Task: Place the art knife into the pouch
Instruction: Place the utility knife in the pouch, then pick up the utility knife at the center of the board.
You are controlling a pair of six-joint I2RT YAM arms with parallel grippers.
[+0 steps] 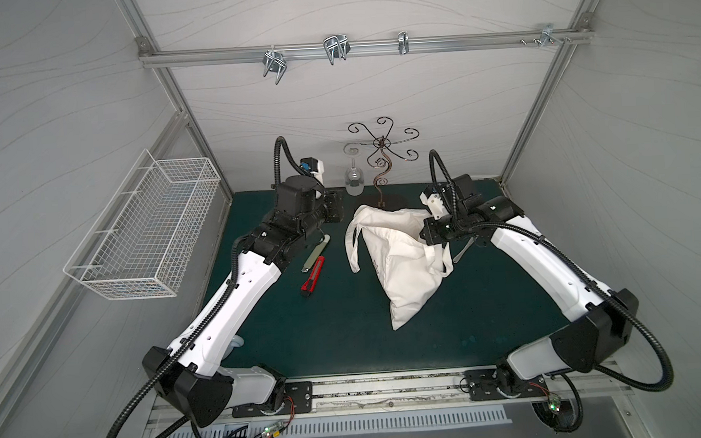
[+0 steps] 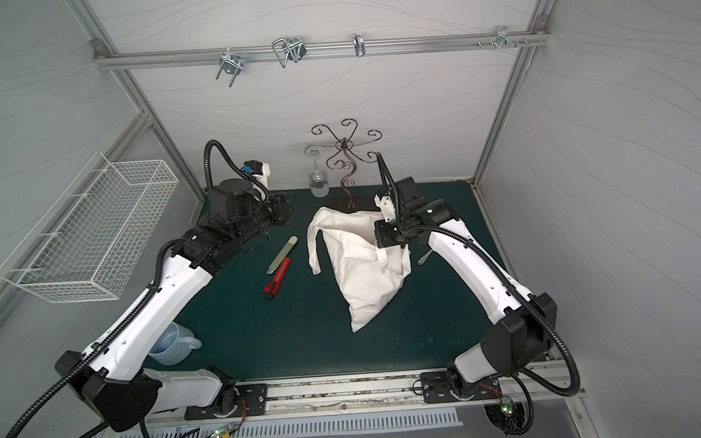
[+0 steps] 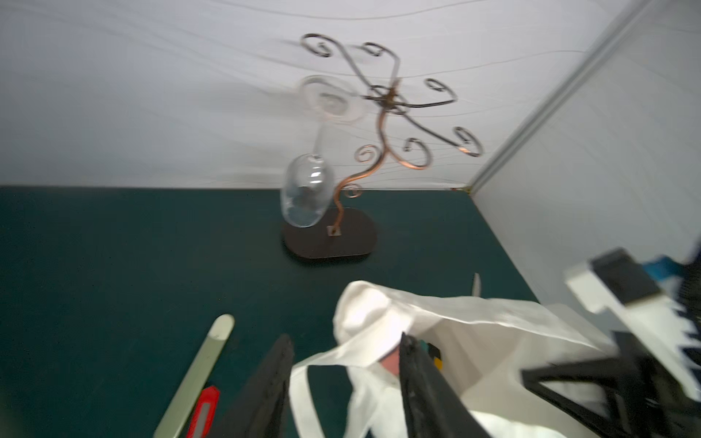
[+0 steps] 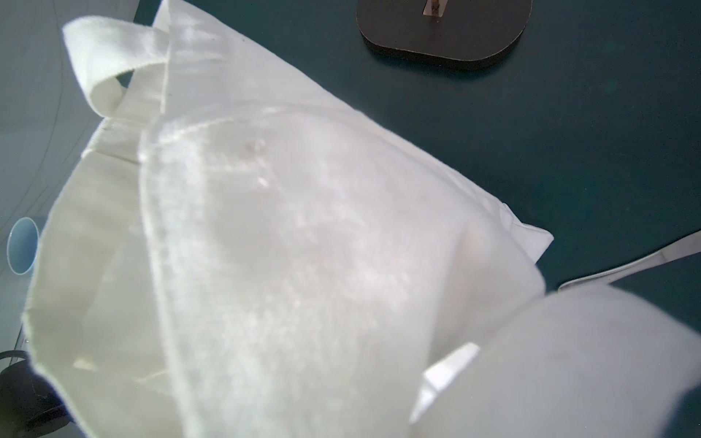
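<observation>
1. The left jaws are seen spread and empty, held over the worktop (image 2: 264, 335) just right of and beyond the knives.
2. The art knife (image 2: 281, 255), judged to be the pale slim one, lies flat to the left of those jaws and nearer. Its long axis runs slantwise, rounded end far, blade end near, and a red knife (image 2: 278, 278) lies close alongside.
3. The pouch (image 2: 364, 277) lies further right, mouth at its far end.
4. The right jaws are pressed together, apparently pinching the pouch's raised rim, so the left arm is judged nearer the knife.
</observation>
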